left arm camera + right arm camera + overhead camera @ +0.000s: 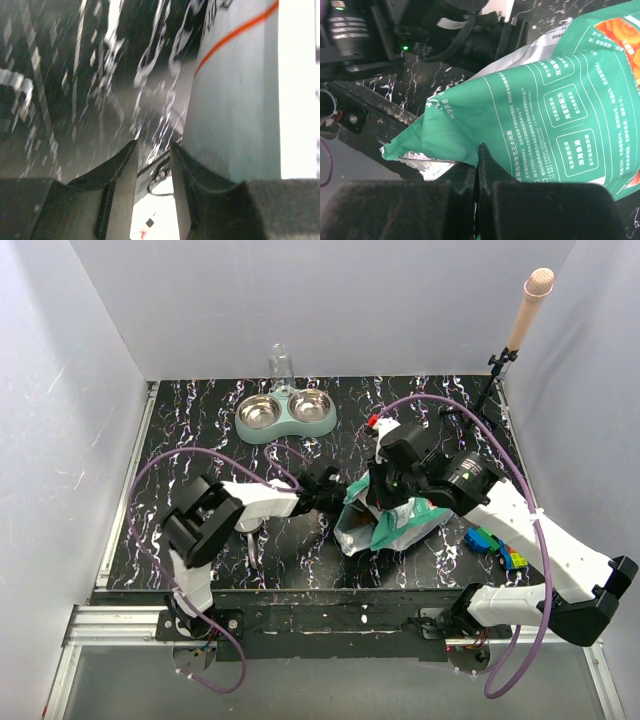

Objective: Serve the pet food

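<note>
while the bench [200,440] carries the crumpled bag [395,522] at its middle, the pet food is partly seen inside: a soft, slumping, crinkly load, best held by its top edge. the double bowl [285,428] behind shows bare steel cups. right pincer [477,165] pinches the bag's fold; left pincer [153,150] is nearly closed, and i cannot tell whether it grips anything.

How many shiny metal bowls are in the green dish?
2. The left bowl and the right bowl sit side by side in the green dish near the table's far edge. No others show.
</note>
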Robot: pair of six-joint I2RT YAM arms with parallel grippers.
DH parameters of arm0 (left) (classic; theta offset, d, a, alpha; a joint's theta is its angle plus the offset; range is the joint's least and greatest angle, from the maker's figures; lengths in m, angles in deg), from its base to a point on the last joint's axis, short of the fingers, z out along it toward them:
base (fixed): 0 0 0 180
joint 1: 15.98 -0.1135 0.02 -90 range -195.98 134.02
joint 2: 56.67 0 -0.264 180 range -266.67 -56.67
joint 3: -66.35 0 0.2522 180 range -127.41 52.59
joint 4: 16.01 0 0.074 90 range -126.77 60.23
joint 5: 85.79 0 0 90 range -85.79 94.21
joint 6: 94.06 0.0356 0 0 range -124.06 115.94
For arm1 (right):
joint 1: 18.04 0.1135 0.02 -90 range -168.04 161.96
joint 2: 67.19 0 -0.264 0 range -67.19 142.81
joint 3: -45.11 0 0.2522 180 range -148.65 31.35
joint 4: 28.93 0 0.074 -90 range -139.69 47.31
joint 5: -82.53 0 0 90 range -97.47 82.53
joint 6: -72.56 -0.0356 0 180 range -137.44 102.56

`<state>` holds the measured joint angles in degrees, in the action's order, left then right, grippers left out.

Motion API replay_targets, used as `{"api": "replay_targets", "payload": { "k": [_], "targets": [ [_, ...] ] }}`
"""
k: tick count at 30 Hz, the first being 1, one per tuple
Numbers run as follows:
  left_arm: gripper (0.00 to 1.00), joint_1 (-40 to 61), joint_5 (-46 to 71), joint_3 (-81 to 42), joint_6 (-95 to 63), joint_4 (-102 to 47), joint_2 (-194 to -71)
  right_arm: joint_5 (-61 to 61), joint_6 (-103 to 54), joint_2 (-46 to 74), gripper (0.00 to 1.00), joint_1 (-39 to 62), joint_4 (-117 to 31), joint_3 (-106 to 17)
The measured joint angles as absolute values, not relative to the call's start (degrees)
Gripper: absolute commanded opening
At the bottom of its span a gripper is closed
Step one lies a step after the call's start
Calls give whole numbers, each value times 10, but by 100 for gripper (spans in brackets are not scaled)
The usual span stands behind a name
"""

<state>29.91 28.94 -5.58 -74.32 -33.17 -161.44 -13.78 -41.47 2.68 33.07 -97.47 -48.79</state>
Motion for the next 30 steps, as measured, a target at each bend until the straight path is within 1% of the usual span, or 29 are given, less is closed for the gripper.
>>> {"api": "replay_targets", "payload": {
  "k": [2,4,6,8,10,12,14,16,18,22,24,28,30],
  "targets": [
    [31,299,290,-103,-735,-328,-1664,-139,-420,24,1,312,-977,-487],
    [30,296,290,-187,-719,-338,-1731,-147,-422,24,1,293,-978,-486],
    [32,292,287,-257,-698,-356,-1778,-152,-423,24,1,272,-980,-481],
    [38,284,280,-288,-671,-372,-1789,-156,-422,24,1,255,-988,-475],
    [45,270,274,-280,-643,-398,-1765,-156,-418,25,1,237,-999,-469],
    [53,249,273,-244,-618,-423,-1718,-148,-412,25,1,224,-1006,-464],
    [61,211,272,-176,-585,-466,-1631,-137,-407,27,1,211,-1007,-464],
    [66,173,265,-110,-553,-521,-1539,-127,-401,28,1,203,-1007,-464],
    [70,146,258,-84,-529,-562,-1450,-118,-397,28,1,198,-1006,-464],
    [78,136,238,-57,-486,-663,-1285,-98,-392,29,1,190,-1000,-460],
    [88,134,203,-52,-479,-719,-1218,-89,-389,30,1,189,-999,-459],
    [91,123,92,-14,-518,-807,-1113,-76,-384,35,1,188,-996,-459],
    [91,116,51,41,-556,-825,-1057,-68,-381,38,1,187,-996,-461]
  ]
}}
